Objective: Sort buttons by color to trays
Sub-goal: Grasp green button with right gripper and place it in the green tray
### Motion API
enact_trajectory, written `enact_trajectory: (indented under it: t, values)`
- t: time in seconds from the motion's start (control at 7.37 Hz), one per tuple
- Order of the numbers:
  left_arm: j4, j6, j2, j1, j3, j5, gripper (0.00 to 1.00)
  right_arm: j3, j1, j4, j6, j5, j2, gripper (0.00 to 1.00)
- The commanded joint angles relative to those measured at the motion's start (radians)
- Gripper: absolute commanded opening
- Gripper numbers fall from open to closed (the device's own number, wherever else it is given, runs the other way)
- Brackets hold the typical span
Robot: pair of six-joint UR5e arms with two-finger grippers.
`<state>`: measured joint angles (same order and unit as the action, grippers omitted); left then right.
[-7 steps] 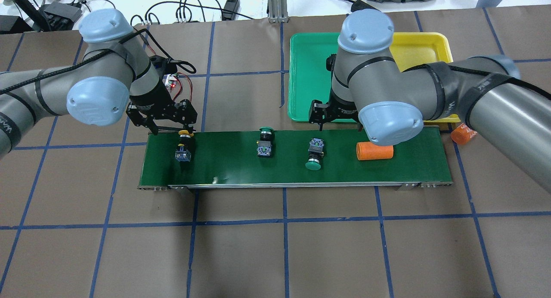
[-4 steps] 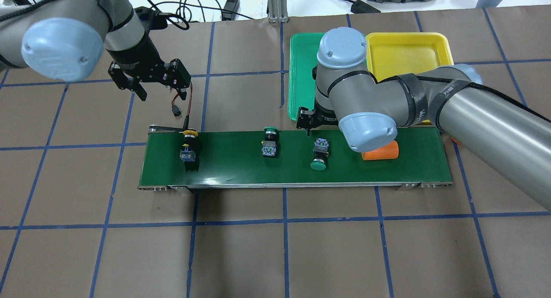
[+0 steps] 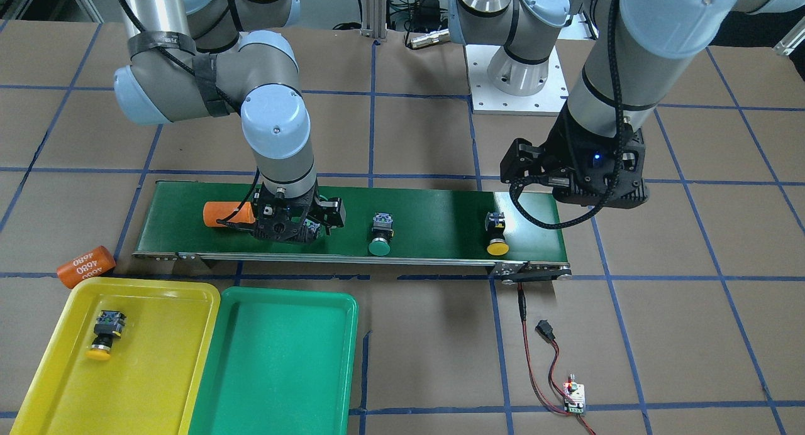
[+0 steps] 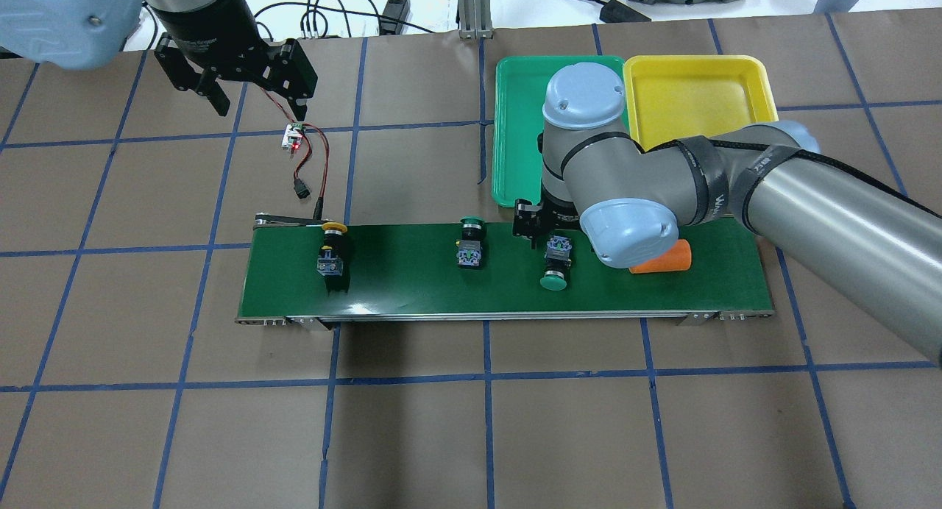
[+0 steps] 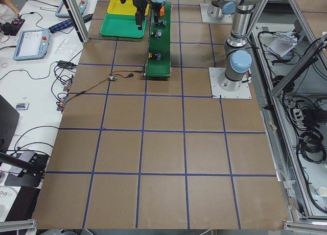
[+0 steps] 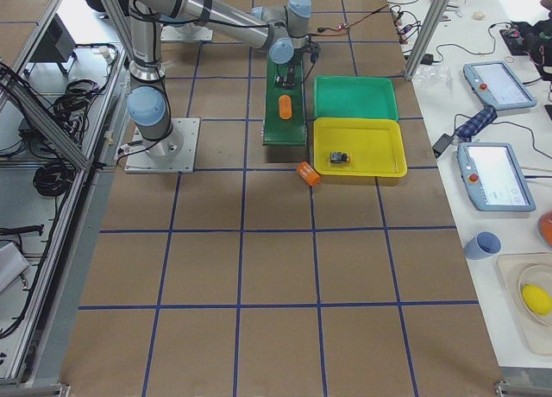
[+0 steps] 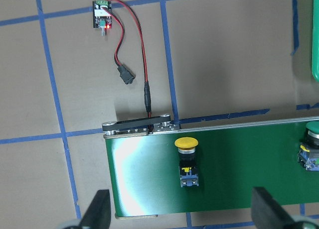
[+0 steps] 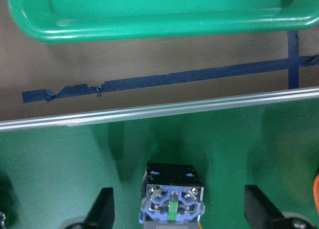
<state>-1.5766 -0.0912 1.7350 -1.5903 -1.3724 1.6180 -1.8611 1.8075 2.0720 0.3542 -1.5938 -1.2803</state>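
Observation:
On the conveyor belt [image 4: 412, 285] lie a yellow button [image 4: 333, 248] and two green buttons [image 4: 469, 246] [image 4: 556, 265]. My right gripper [image 4: 548, 231] is open, low over the right-hand green button; in the right wrist view its fingers [image 8: 102, 211] stand either side of that button's contact block [image 8: 172, 199]. My left gripper [image 4: 250, 90] is open and empty, high beyond the belt's left end; its wrist view shows the yellow button [image 7: 187, 162] below. Another yellow button [image 3: 104, 334] lies in the yellow tray [image 3: 163, 372]. The green tray [image 3: 277, 359] holds nothing.
An orange cylinder [image 4: 662, 257] lies on the belt just right of my right wrist. Another orange cylinder [image 3: 85, 266] lies on the table by the yellow tray. A small circuit board with red and black wires [image 4: 294, 137] lies beyond the belt's left end.
My left gripper has risen and drawn back, away from the yellow button. My right gripper has come down from the green tray's edge over the green button. The things on the belt have drifted right.

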Motion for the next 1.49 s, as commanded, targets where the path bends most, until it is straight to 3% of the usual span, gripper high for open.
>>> enact_trajectory:
  t: [0.0,0.41,0.68,0.95,1.22,1.36]
  values:
    - [-0.002,0.005,-0.006,0.004,0.004,-0.015,1.0,0.006,-0.011,-0.085,-0.003,-0.003,-0.008,0.0]
    - [-0.014,0.011,-0.006,0.004,0.012,-0.015,1.0,0.029,-0.017,-0.084,-0.001,-0.015,-0.016,0.0]
    - [-0.074,0.013,0.011,0.006,0.051,-0.013,1.0,0.121,-0.069,-0.07,-0.02,-0.014,-0.017,0.0]
    - [-0.098,0.082,0.028,-0.002,0.07,-0.013,1.0,0.229,-0.158,-0.025,-0.12,-0.005,0.063,0.0]
    - [-0.108,0.087,0.026,0.004,0.072,-0.024,1.0,0.259,-0.169,0.139,-0.179,0.006,0.169,0.0]
    - [-0.121,0.09,0.029,0.006,0.075,-0.035,1.0,0.275,-0.169,0.145,-0.179,0.008,0.203,0.0]
